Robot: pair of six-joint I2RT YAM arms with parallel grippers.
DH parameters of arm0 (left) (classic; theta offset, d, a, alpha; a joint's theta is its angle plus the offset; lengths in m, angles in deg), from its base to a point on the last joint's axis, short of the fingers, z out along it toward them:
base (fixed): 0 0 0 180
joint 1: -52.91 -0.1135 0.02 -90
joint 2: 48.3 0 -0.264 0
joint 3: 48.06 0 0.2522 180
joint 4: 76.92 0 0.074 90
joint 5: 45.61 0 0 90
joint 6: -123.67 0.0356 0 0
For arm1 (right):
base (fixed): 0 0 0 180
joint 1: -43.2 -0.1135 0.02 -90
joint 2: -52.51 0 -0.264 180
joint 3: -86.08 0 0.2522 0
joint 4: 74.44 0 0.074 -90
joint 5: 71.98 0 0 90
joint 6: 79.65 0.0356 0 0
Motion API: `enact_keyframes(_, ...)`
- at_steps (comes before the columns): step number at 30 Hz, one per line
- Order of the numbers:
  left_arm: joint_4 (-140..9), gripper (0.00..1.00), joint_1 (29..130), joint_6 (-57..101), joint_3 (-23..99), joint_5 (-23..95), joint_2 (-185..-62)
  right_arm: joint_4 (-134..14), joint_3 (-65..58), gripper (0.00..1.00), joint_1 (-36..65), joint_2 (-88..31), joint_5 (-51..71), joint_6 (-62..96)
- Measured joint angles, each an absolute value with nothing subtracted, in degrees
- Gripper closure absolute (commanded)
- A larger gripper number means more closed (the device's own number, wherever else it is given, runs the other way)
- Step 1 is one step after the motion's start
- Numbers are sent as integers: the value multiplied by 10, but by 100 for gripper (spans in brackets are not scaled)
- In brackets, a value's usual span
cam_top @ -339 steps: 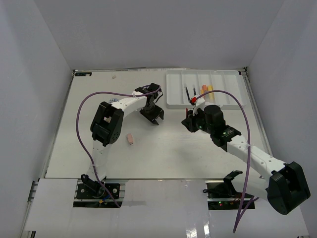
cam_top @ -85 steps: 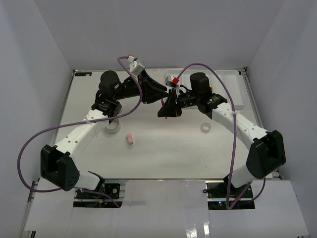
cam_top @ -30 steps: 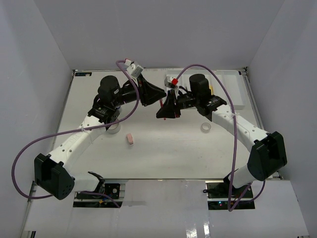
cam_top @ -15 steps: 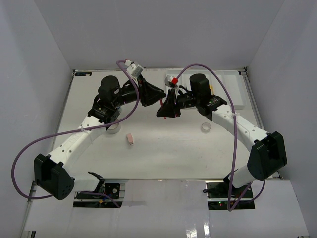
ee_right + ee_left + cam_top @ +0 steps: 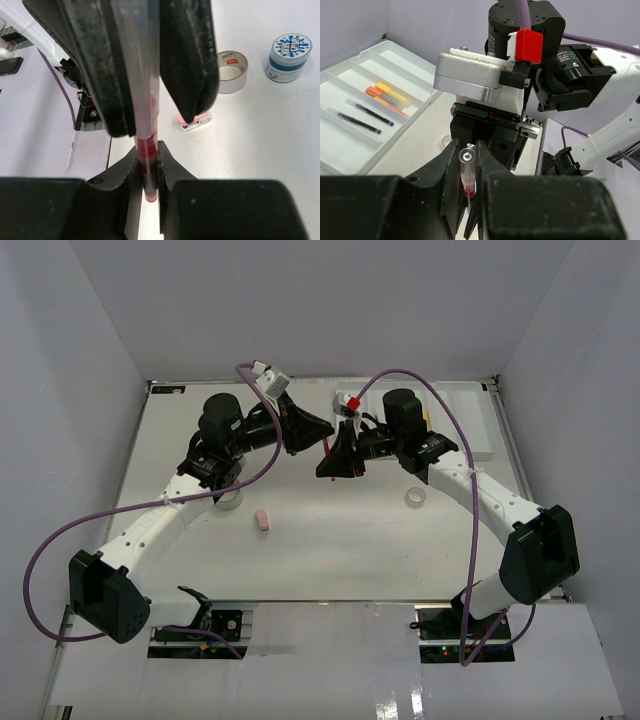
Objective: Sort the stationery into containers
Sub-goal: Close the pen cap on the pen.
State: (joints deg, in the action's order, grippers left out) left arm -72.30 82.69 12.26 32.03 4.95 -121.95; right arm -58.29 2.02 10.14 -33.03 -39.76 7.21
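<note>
Both grippers hold the thin red pen (image 5: 327, 448) in the air above the middle of the table. My right gripper (image 5: 148, 172) is shut on its red lower end (image 5: 146, 150). My left gripper (image 5: 468, 172) comes from the opposite side, and its fingers (image 5: 112, 65) press both sides of the pen's clear upper end (image 5: 467, 161). In the top view the left gripper (image 5: 318, 428) and right gripper (image 5: 336, 462) meet tip to tip. The white tray (image 5: 340, 102) holds orange and yellow markers (image 5: 387, 92) and two dark pens (image 5: 372, 114).
A pink stapler (image 5: 263, 520) lies on the table, with a large tape roll (image 5: 230, 498) to its left and a small tape roll (image 5: 416, 497) to the right. A blue-lidded jar (image 5: 287, 51) stands beyond the tape roll (image 5: 231, 65). My right arm covers part of the tray (image 5: 478, 430).
The left gripper's jaws have closed in on the clear end of the pen. Both arms have moved up and sideways.
</note>
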Motion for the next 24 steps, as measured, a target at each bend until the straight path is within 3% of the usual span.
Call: enact_keyframes(24,-806,100,826,114,261,50,-1182,-573,-1,92,97,-329,-417,70)
